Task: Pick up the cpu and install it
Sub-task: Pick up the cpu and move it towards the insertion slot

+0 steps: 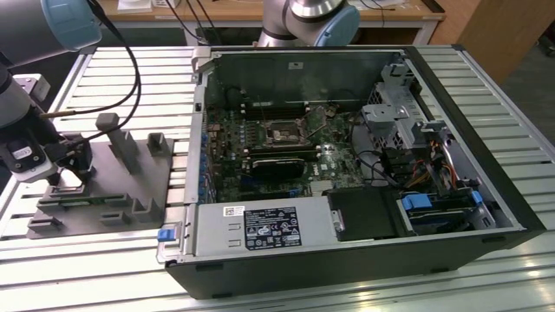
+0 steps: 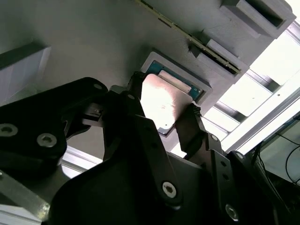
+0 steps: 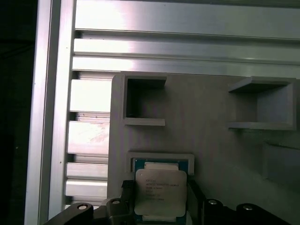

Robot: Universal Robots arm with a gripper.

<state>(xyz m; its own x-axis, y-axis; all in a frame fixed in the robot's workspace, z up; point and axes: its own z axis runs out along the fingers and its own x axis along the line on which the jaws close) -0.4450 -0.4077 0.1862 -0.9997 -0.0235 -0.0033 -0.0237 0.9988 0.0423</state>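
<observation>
The fixture [image 1: 139, 185] lies on the slatted table [image 1: 165, 84] at the exterior view's left, just beside the open computer case [image 1: 347, 273], which takes up the middle and the exterior view's right. Inside the case the motherboard [image 1: 260, 162] lies flat, with the socket [image 1: 284, 133] on it towards the far wall and the power supply [image 1: 260, 227] against the near wall. The cpu [image 3: 161, 192] lies in a recess [image 3: 161, 157] near the fixture's edge, and the gripper [image 1: 74, 170] stands directly over it, on the side of the fixture away from the case.
</observation>
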